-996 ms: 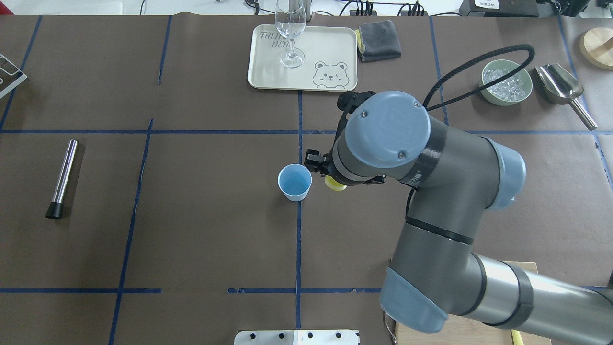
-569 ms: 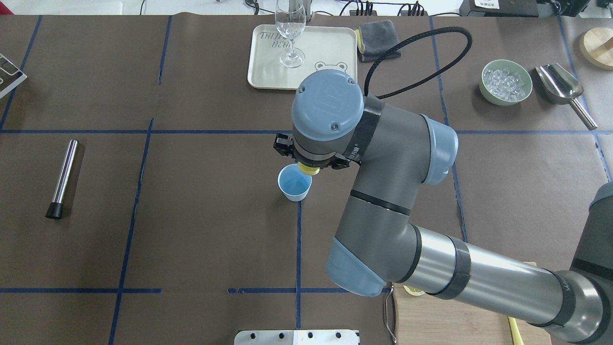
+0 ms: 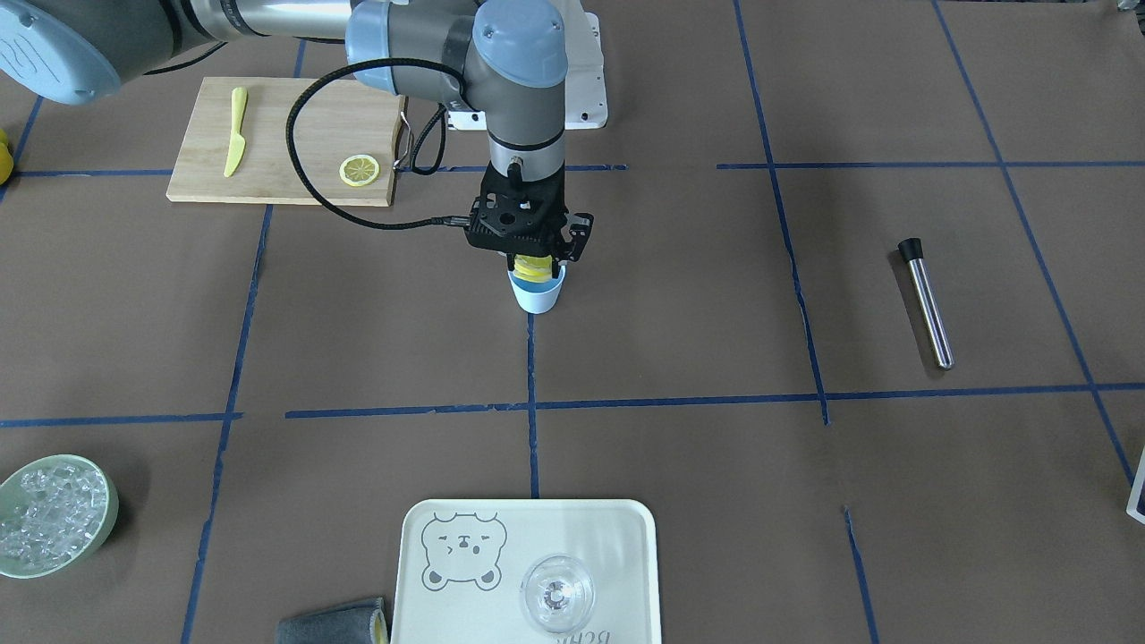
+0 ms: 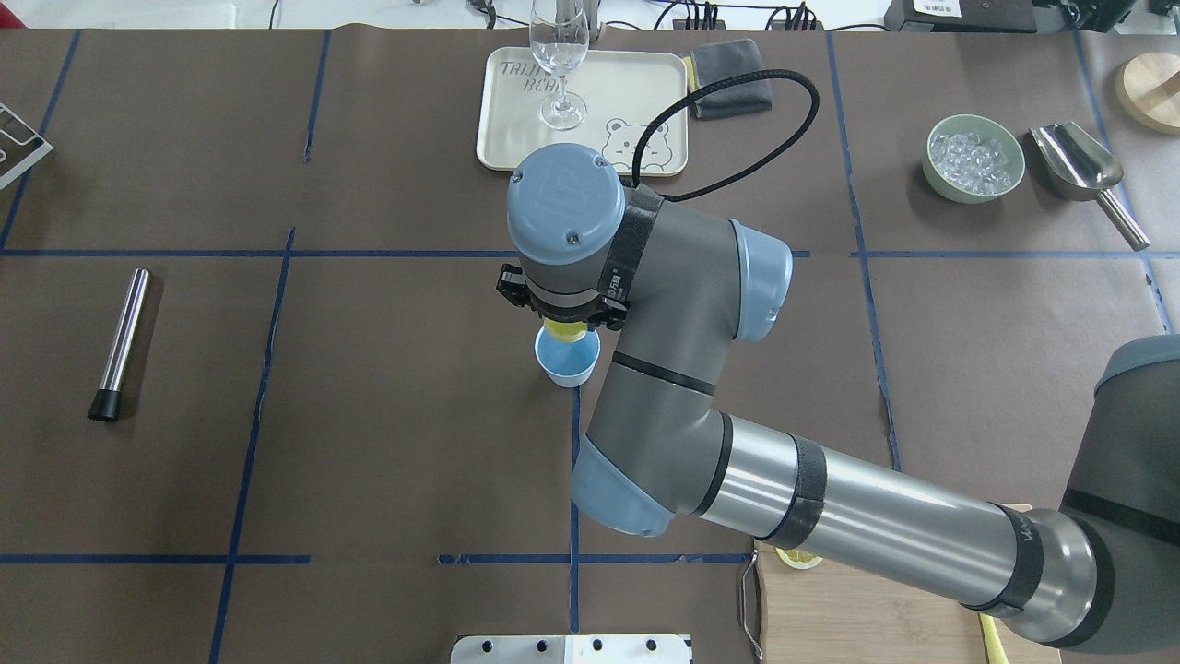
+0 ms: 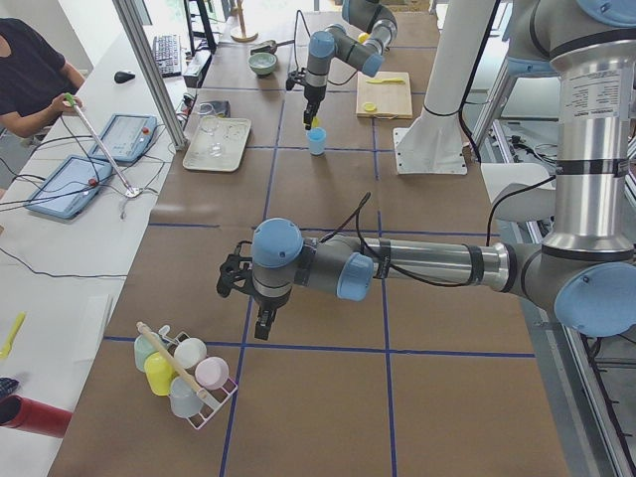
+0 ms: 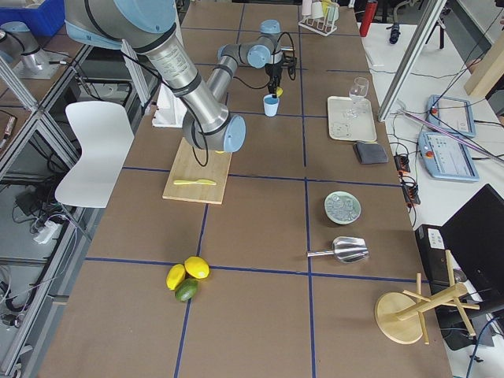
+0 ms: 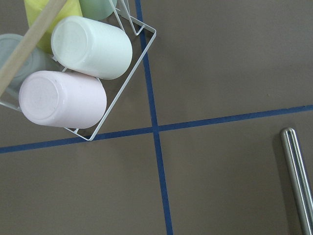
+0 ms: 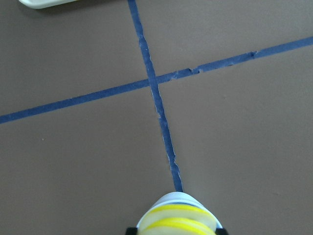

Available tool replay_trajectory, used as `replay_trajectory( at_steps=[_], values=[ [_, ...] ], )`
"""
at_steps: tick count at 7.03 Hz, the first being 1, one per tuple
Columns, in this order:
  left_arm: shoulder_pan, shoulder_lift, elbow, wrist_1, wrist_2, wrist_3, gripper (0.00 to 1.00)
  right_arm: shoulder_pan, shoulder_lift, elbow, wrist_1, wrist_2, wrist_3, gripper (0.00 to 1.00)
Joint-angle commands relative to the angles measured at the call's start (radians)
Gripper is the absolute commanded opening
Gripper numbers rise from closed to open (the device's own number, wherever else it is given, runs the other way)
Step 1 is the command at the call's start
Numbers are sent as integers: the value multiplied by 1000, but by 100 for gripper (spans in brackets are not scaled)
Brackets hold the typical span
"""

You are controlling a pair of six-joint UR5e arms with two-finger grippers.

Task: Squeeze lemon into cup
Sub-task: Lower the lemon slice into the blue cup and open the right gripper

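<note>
Right hand (image 3: pixel 535 262), now moved above the cup (image 3: pixel 538 297), grips the lemon (image 3: pixel 530 267).

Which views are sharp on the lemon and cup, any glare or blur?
Front-facing: evenly lit, sharp, glare-free on the lemon and the cup, soft shadows only. Overhead: sharp, but the right arm hides most of the lemon. Right wrist: lemon cropped at the bottom edge, slightly soft; tape lines crisp. Side views: both too small for detail.

The right arm (image 4: pixel 701 304) is grey tubing with pale-blue joint caps (image 4: pixel 564 205) bearing screws and a logo. Black bands (image 4: pixel 636 247) ring it; a braided black cable (image 4: pixel 817 106) leaves its wrist.
</note>
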Motion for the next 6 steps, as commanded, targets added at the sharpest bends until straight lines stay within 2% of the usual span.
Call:
replay_trajectory(
  at_steps=[1, 5, 6],
  values=[
    [0, 0, 0, 0, 0, 0, 100, -23, 0, -8, 1, 1, 1, 59],
    [0, 0, 2, 0, 0, 0, 100, -26, -8, -8, -3, 3, 10, 60],
    [0, 0, 3, -2, 0, 0, 100, -26, -8, -8, -5, 3, 9, 69]
  ],
)
